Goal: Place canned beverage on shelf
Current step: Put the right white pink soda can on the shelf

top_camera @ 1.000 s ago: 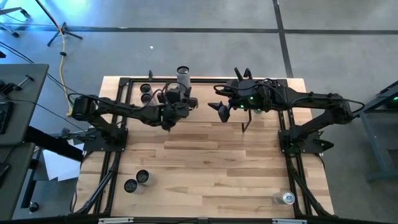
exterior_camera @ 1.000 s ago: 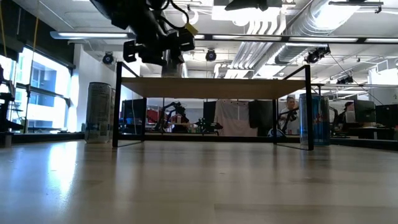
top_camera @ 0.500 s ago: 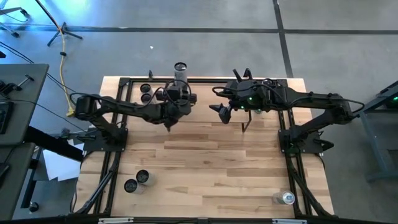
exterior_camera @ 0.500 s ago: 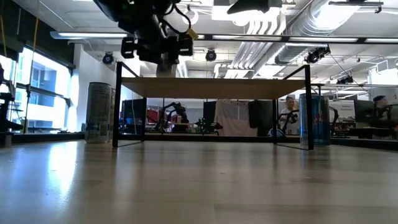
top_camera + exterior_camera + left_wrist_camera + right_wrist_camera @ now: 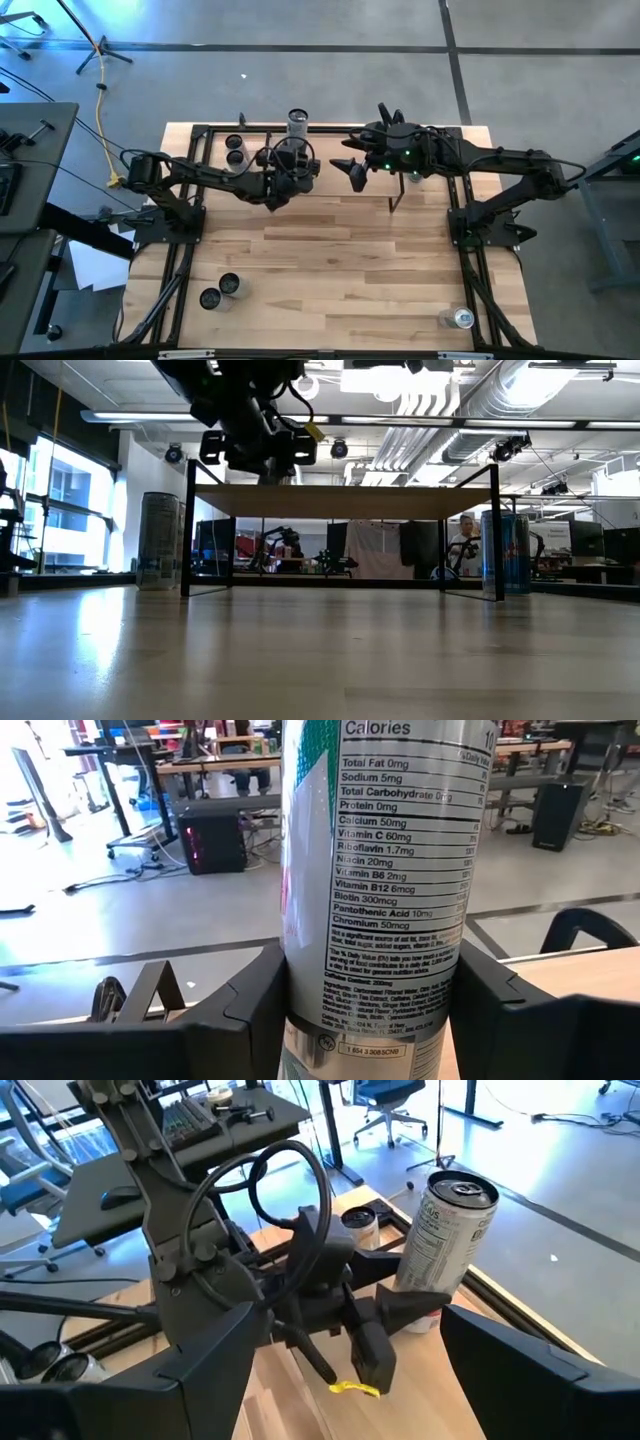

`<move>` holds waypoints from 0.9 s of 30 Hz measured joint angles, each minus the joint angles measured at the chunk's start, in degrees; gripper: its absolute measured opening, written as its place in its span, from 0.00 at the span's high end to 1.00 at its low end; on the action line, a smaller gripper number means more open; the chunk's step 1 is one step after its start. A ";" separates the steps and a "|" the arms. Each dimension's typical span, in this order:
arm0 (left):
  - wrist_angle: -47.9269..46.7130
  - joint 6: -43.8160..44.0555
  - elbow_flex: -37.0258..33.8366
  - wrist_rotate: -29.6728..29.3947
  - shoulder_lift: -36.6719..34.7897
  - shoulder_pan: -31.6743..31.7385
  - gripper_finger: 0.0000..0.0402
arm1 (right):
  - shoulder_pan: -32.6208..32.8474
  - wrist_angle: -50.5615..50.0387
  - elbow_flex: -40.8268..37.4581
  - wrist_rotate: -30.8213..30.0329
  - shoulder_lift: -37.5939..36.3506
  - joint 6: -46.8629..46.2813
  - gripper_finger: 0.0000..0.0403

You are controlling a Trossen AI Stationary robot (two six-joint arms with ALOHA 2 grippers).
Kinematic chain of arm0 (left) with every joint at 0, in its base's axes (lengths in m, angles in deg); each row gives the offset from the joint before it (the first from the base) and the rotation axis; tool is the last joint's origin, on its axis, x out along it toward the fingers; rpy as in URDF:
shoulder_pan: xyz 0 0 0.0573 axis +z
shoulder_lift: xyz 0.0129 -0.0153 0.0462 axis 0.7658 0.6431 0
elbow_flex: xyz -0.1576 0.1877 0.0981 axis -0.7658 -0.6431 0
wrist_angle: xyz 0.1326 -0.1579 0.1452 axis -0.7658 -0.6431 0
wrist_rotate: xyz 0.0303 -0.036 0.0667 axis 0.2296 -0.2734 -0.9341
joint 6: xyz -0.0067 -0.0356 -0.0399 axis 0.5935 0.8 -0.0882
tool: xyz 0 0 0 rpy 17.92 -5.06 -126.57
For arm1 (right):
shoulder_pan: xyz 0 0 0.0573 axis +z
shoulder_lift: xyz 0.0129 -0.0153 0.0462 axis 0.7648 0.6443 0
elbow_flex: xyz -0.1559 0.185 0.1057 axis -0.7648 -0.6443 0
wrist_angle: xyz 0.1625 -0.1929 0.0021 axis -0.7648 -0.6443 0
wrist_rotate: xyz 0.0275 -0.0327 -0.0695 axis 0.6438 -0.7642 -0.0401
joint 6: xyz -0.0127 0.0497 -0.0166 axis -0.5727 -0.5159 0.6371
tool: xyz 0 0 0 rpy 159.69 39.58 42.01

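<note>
High view: at the upper centre of the frame, the left gripper point(image 5: 290, 165) holds a canned beverage point(image 5: 297, 122) upright at the far edge of the table point(image 5: 340, 270), fingers clamped on the can's lower body. The can stands just beyond the fingers, top end towards the camera, its long axis vertical. The right gripper point(image 5: 352, 172) hovers just to the right of it with fingers apart and empty; the left arm is plainly the one at work. Other cans sit at upper left point(image 5: 234, 150), lower left point(image 5: 220, 292) and lower right point(image 5: 461, 319).

Low view: the shelf point(image 5: 340, 500), a light wood top on thin black legs, spans the middle of the frame. The left gripper point(image 5: 262, 455) hangs over its left end, and the can appears just above the board; whether its base touches the wood cannot be told. A tall can point(image 5: 158, 540) stands left of the shelf, another point(image 5: 505, 552) right.

Left wrist view: the can point(image 5: 385, 880) fills the centre, squeezed between the dark fingers point(image 5: 250, 1010). Its nutrition panel reads "Calories", "Total Fat 0mg", "Sodium 5mg", "Calcium 50mg", "Biotin 300mcg". No brand name shows.

Right wrist view: the can point(image 5: 452, 1240) stands upright at upper right, in the left gripper point(image 5: 400, 1308). The right arm's own fingers point(image 5: 520, 1370) spread wide in the foreground.
</note>
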 joint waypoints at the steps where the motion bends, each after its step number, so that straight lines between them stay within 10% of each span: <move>1: -0.05 -0.01 0.00 -0.01 -0.04 -0.22 0.58 | 0.00 -0.03 0.00 0.00 0.01 -0.01 0.25; 18: -0.45 -8.07 0.00 0.73 -0.17 -2.92 0.48 | 0.00 -0.12 -0.02 -0.01 0.01 -0.01 0.25; 27: -0.76 2.26 -0.07 -0.11 -0.16 -3.08 0.48 | 0.02 -0.22 -0.02 0.15 0.01 -0.18 0.25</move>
